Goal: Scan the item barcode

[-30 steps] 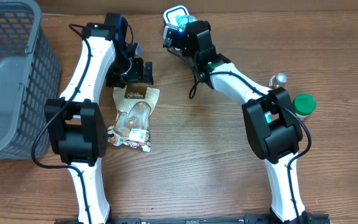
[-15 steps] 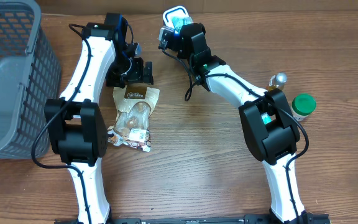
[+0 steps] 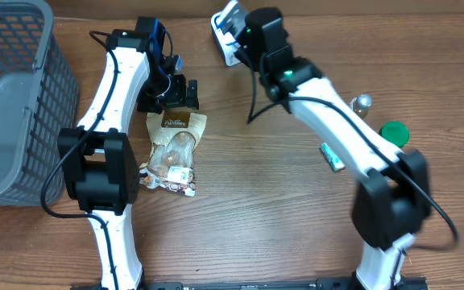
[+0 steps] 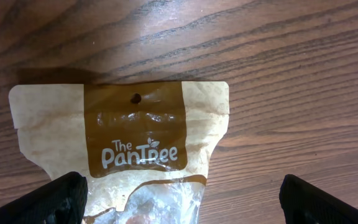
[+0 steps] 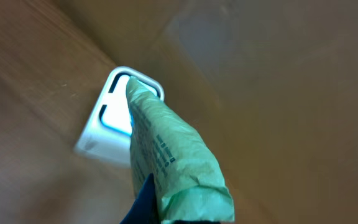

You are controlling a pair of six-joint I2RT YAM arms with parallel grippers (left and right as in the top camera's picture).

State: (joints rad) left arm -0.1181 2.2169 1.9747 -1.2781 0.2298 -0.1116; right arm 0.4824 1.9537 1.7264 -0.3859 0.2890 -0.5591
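Green packet (image 5: 173, 155), crinkled and soft like thin plastic film, sits pinched in the clenched right gripper (image 3: 240, 28) at the far middle of the wooden table (image 3: 256, 209). Its narrow end points at a white scanner (image 5: 95, 140), a rounded rectangle with a glowing blue window. Left of the middle, the left gripper (image 4: 191, 202) is released, its black fingers spread wide either side of a glossy tan and brown snack bag (image 4: 135, 137) lying flat on the wood grain. A grey plastic mesh basket (image 3: 14, 97) stands at the far left edge. On the right are a green-lidded jar (image 3: 393, 133), a small bottle (image 3: 362, 102) and a small teal wrapper (image 3: 333, 157)
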